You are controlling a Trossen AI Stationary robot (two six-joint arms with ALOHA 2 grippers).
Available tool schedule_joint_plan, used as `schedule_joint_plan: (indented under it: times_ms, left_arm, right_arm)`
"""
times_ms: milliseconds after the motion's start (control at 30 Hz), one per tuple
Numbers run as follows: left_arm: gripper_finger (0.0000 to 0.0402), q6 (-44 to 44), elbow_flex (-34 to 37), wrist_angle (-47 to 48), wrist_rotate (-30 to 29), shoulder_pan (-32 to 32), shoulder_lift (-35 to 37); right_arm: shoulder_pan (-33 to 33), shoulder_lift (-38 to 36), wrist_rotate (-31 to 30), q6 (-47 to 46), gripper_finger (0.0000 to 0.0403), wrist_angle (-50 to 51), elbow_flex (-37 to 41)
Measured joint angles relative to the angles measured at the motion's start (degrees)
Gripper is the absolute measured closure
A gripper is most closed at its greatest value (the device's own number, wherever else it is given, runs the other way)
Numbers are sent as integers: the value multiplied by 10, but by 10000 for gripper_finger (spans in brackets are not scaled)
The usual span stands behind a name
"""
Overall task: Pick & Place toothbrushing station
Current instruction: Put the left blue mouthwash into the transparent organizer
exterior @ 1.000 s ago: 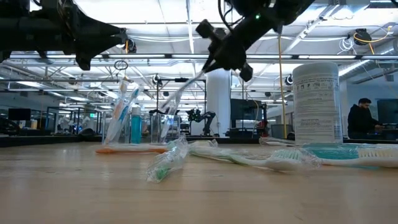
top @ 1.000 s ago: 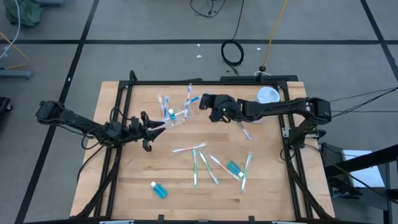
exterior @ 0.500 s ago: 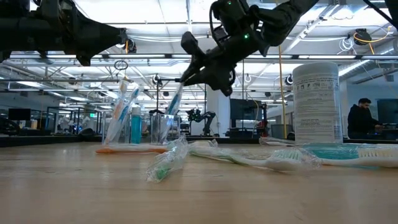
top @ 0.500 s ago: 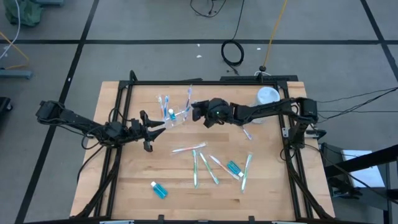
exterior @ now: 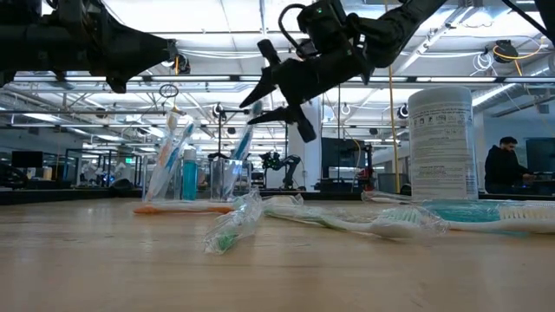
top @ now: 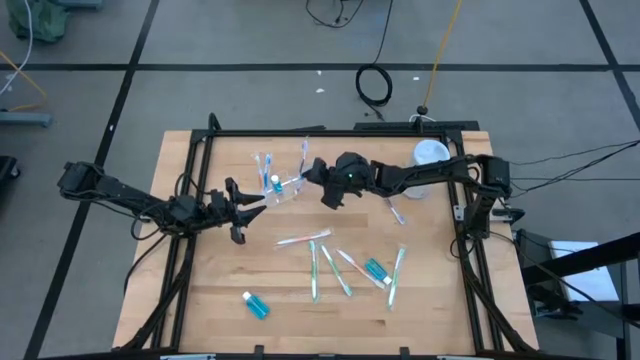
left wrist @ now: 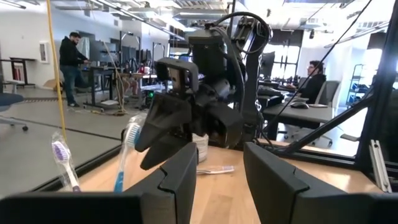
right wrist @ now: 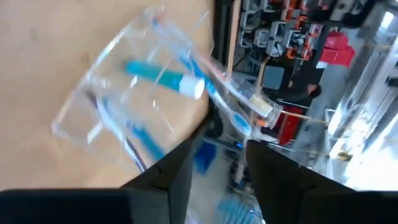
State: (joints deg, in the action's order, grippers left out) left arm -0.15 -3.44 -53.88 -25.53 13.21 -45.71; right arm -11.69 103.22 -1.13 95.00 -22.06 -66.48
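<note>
The clear cup [top: 284, 187] stands at the table's far middle, brushes inside; it looks light and tippy. The right gripper [top: 312, 184] hangs over it, fingers apart, empty. The left gripper [top: 245, 210], fingers apart, waits beside; remaining toothbrushes [top: 330, 265] are best pinched mid-handle.

The right gripper [top: 312, 178], now at the upper centre by the cup [top: 283, 189], spreads its fingers; the toothbrush [exterior: 241, 149] it carried now stands in that cup.

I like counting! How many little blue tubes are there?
3 tubes: one standing in the clear cup, one alone at the high view's lower left, one among the loose toothbrushes lower right. More could hide.
</note>
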Motion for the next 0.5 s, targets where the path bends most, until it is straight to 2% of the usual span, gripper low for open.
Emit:
schedule_joint_plan:
  times_ms: [267,400,500]
  left_arm:
    - [266,-15,0,0,0,0,0]
    - [266,-52,0,0,0,0,0]
    - [266,-65,0,0,0,0,0]
  right_arm:
    - [9,0,10,-145,223,-24,0]
    - [29,0,7,-334,225,-94,0]
    - [47,0,-53,-487,230,-120,0]
